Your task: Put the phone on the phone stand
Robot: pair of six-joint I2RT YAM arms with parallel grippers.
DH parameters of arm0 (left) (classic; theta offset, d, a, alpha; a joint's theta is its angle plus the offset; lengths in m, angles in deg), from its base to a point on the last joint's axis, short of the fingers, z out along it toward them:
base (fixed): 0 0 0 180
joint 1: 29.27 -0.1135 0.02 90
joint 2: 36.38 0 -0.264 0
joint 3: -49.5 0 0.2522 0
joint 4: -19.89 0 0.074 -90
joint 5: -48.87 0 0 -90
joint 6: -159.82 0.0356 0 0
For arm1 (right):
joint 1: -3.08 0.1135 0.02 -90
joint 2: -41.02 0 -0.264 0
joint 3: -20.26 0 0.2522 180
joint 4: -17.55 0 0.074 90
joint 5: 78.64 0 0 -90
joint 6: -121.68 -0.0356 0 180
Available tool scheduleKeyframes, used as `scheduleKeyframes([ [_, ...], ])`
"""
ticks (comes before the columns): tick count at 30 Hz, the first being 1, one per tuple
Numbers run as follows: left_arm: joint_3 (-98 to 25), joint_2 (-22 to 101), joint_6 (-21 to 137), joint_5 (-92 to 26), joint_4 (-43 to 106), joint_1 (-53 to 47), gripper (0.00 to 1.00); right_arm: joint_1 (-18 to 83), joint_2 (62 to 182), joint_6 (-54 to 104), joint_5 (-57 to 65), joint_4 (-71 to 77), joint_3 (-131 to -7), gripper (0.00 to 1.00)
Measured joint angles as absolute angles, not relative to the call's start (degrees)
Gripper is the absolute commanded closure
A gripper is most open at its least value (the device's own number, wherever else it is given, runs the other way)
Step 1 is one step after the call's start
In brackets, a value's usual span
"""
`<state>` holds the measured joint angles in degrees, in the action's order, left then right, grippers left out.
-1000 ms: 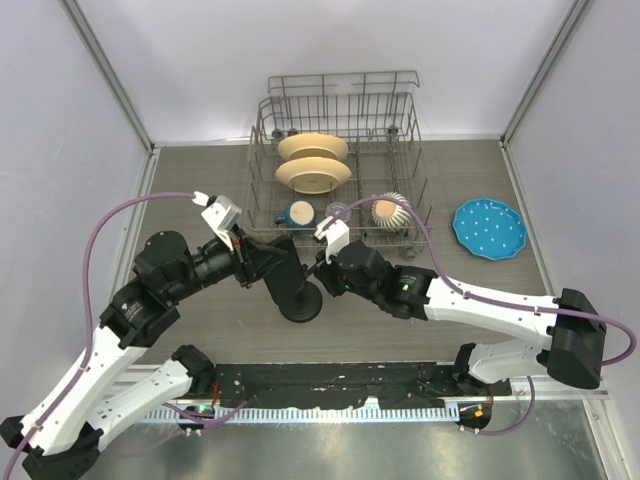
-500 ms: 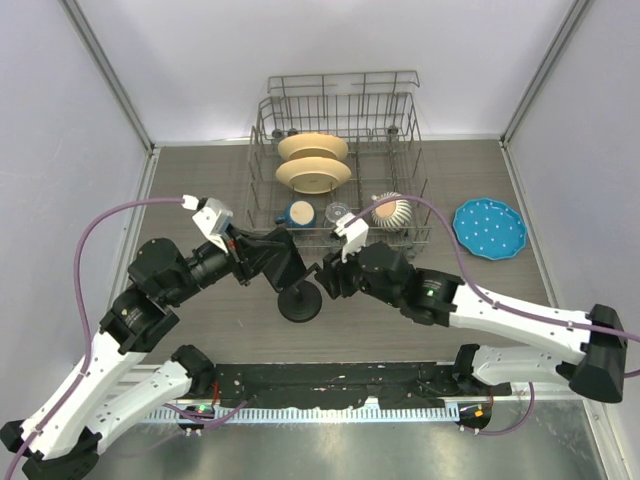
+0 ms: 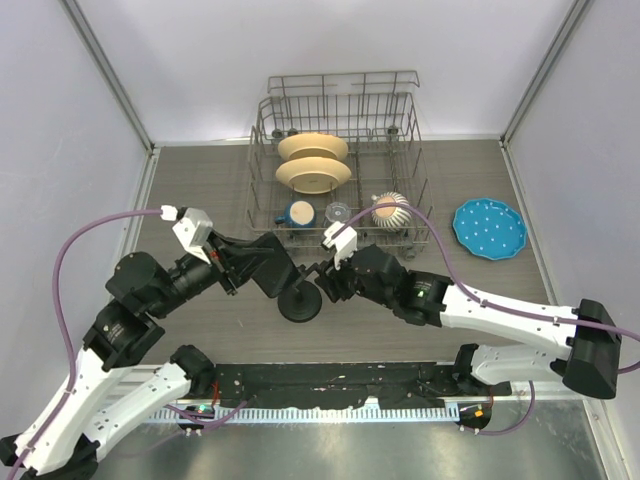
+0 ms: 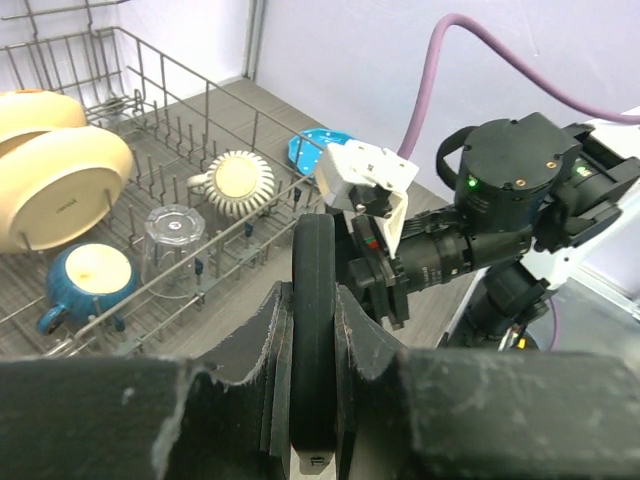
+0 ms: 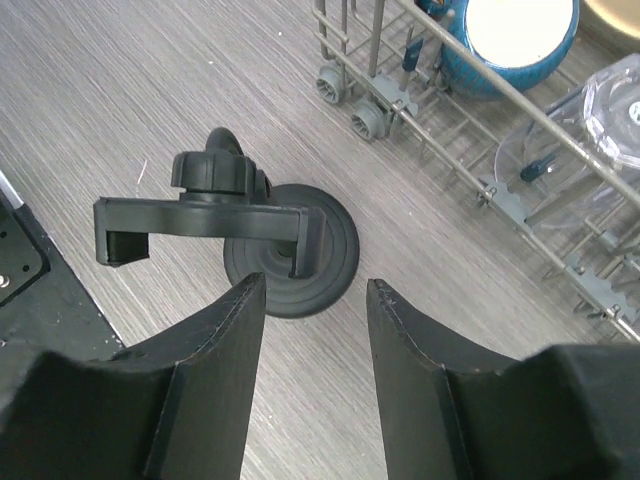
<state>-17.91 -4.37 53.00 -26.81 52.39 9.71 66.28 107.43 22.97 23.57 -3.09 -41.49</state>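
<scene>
My left gripper (image 4: 312, 318) is shut on the black phone (image 4: 313, 262), held edge-on between the fingers. In the top view it (image 3: 274, 270) hovers just left of the phone stand (image 3: 300, 304), whose round disc base rests on the table. The right wrist view shows the stand's disc base (image 5: 318, 262) and its empty clamp head (image 5: 200, 220) from above. My right gripper (image 5: 315, 288) is open and empty, just above and beside the stand; in the top view it (image 3: 324, 284) sits at the stand's right.
A wire dish rack (image 3: 340, 120) stands behind the stand, holding two cream bowls (image 3: 312, 175), a blue cup (image 3: 299, 212), a glass and a ribbed cup (image 3: 388, 208). A blue plate (image 3: 489, 228) lies at the right. Rack wheels (image 5: 365, 118) are near the stand.
My left arm has moved only slightly, with the phone still gripped. My right gripper shifted right, then back toward the stand. The stand has not moved.
</scene>
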Motion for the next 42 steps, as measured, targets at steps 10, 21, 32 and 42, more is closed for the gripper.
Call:
scheduleKeyframes([
  [10,-21.6,4.4,50.1,-14.9,52.5,9.7,1.0,65.5,109.3,27.6,21.4,4.0,-41.5,0.84],
  [21,-14.5,5.7,52.3,-1.2,39.1,9.8,1.0,59.3,109.5,28.5,11.4,6.0,-40.2,0.86],
  [32,-15.2,5.4,52.0,-5.0,34.1,9.8,1.0,58.3,109.6,28.6,8.7,6.4,-40.1,0.66],
  [42,-15.2,2.0,52.1,-6.1,35.9,9.8,1.0,57.9,112.0,28.8,7.6,7.3,-40.1,0.66],
])
